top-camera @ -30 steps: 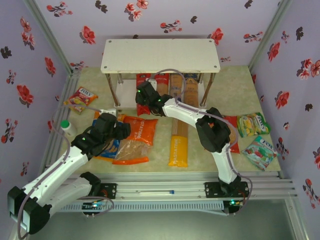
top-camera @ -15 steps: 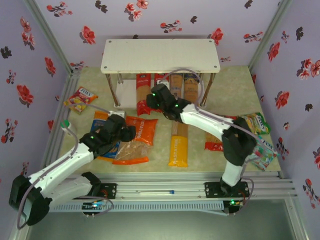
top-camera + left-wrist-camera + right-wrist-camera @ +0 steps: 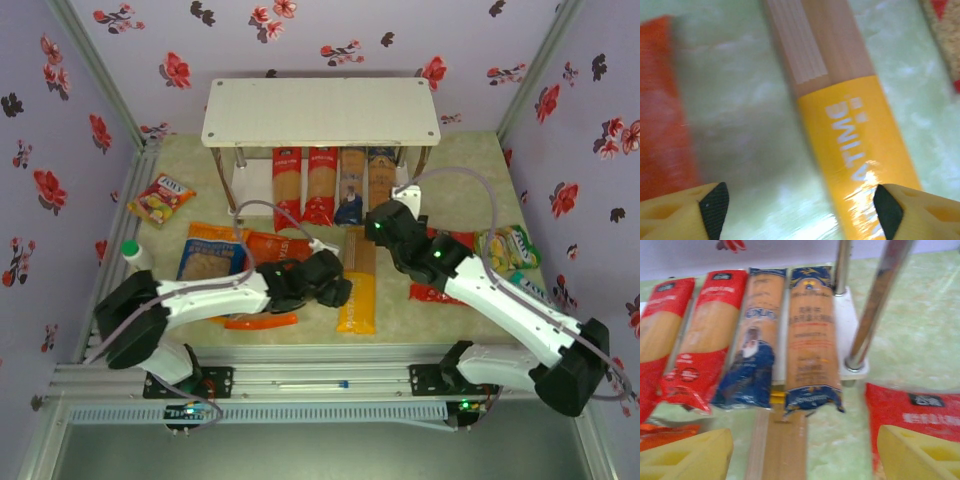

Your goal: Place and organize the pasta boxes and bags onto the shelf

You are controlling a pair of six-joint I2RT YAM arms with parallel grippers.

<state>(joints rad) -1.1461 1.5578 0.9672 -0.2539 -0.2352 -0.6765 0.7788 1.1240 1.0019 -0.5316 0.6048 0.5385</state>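
Note:
The white shelf (image 3: pixel 320 110) stands at the back. On its lower tier lie two red pasta boxes (image 3: pixel 287 185) (image 3: pixel 710 330) and two dark blue ones (image 3: pixel 350 185) (image 3: pixel 812 335), side by side. The yellow pasta box (image 3: pixel 358 285) (image 3: pixel 860 145) lies on the table in front of them. My left gripper (image 3: pixel 338 290) (image 3: pixel 800 212) is open just above it, one fingertip (image 3: pixel 887 210) over the yellow wrap. My right gripper (image 3: pixel 378 222) (image 3: pixel 805 457) is open in front of the shelf, above the box's tan end (image 3: pixel 782 445). Three bags lie flat: blue-orange (image 3: pixel 210 255), orange (image 3: pixel 275 250), red (image 3: pixel 445 270) (image 3: pixel 915 410).
A metal shelf post (image 3: pixel 875 305) stands just right of the blue boxes. Small snack packets lie at the left (image 3: pixel 160 198) and right (image 3: pixel 508 247). A white bottle with a green cap (image 3: pixel 133 255) stands by the left wall. Floral walls enclose the table.
My right gripper has backed away from the shelf's lower tier toward the right and opened wider. My left arm has swung right from the bags to the yellow box.

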